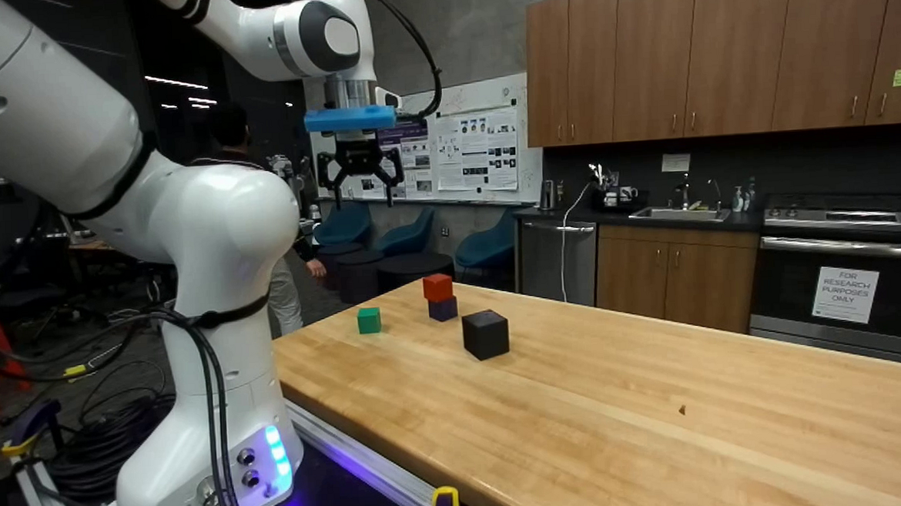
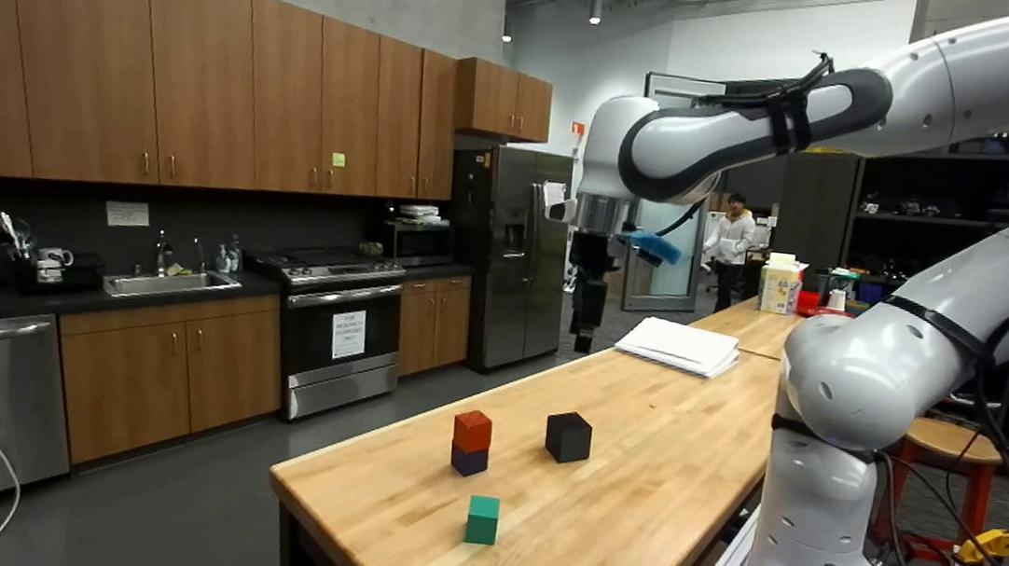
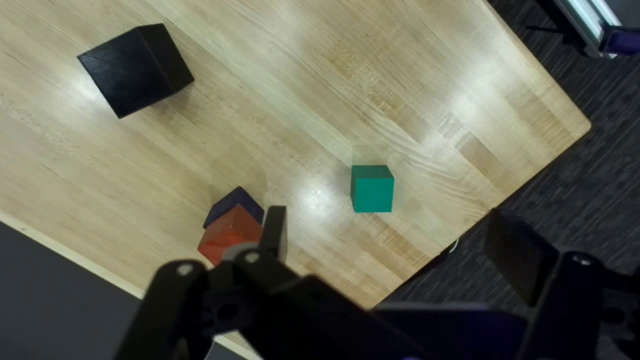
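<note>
Pale wood lies below me: on the table (image 3: 280, 120) sits the green cube (image 3: 373, 195), framed between my fingertips (image 3: 274, 222) in the wrist view, though I hang well above it. My gripper (image 1: 364, 199) is spread wide, the two fingers pointing straight down with only air between them; in an exterior view I am at twelve o'clock from that cube.

Taking the green cube as the middle of the dial in the wrist view, I have the black cube (image 3: 135, 70) at ten o'clock, well apart and the largest of the lot. Towards half past eight is the red cube (image 3: 231, 230), seated on top of the dark purple cube (image 3: 234, 204); one of my fingers crosses in front of the red one and hides part of it. The table's rounded corner shows between two and three o'clock.

Both exterior views show me the stacked pair standing apart from the black and green cubes. In an exterior view, a stack of white paper (image 2: 678, 346) lies on the table at half past one from the black cube, and a carton (image 2: 780, 288) stands farther off the same way. Also in an exterior view, I find the sink (image 1: 672, 216) at two o'clock from the black cube and the oven (image 1: 792, 289) nearly at three. My white arm (image 1: 221, 211) rises beside the table.
</note>
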Action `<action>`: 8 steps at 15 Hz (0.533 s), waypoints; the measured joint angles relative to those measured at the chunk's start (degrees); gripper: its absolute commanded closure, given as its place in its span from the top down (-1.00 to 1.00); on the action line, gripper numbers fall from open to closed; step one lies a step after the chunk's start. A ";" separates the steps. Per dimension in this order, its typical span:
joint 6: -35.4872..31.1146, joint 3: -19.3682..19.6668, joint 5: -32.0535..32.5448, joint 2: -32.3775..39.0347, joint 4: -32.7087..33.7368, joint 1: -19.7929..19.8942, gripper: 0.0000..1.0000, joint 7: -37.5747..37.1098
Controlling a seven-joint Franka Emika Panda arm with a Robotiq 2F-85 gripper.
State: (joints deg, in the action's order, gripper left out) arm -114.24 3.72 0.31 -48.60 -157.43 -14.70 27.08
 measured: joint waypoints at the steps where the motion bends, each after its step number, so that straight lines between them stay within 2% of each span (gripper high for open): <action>1: -0.55 -0.79 -0.55 0.00 -0.71 -0.93 1.00 -0.02; 8: -4.02 -5.86 -2.75 2.45 -2.01 -6.55 1.00 -0.59</action>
State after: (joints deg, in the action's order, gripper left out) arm -118.27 -2.14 -2.44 -46.15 -159.45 -21.25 26.48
